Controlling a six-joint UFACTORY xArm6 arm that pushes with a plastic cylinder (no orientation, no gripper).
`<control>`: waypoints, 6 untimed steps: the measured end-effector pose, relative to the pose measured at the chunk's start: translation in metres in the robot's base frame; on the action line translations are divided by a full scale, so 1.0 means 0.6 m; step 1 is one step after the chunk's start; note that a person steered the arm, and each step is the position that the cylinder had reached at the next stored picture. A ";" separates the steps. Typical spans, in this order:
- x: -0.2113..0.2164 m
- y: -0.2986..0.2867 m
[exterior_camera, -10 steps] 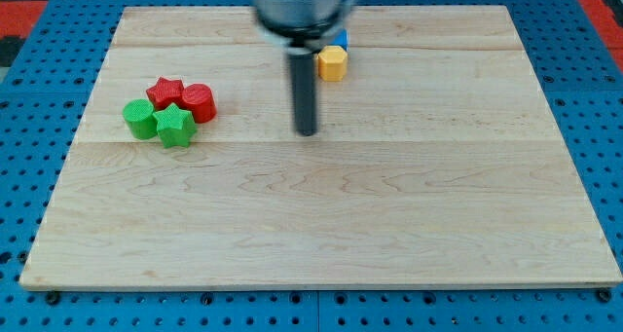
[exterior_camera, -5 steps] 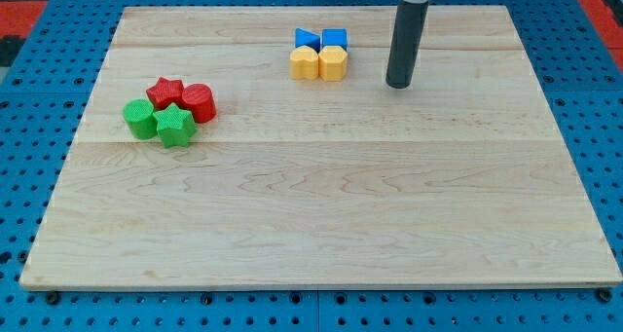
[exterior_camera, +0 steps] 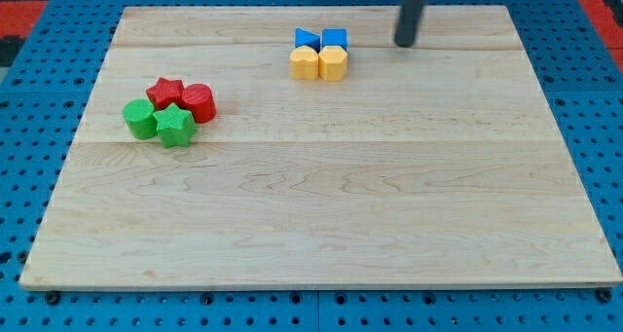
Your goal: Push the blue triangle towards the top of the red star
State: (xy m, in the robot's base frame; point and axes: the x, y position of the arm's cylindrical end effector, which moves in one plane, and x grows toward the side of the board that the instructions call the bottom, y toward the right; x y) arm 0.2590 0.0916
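The blue triangle [exterior_camera: 306, 39] sits near the view's top centre, touching a blue cube [exterior_camera: 335, 38] on its right and a yellow block [exterior_camera: 304, 63] below it. The red star [exterior_camera: 165, 91] lies at the view's left in a cluster with other blocks. My tip [exterior_camera: 405, 44] is on the board to the right of the blue cube, about 70 px from it, touching no block. The rod rises out of the view's top.
A second yellow block [exterior_camera: 333, 63] sits below the blue cube. A red cylinder [exterior_camera: 199, 102], a green cylinder [exterior_camera: 139, 119] and a green star [exterior_camera: 174, 125] crowd the red star. The wooden board [exterior_camera: 321, 225] lies on a blue pegboard.
My tip moved from the board's middle, below the yellow blocks, rightward and then toward the view's top, ending right of the blue cube. No block moved.
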 end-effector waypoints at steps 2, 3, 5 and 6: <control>0.029 -0.235; 0.074 -0.329; 0.093 -0.407; 0.045 -0.434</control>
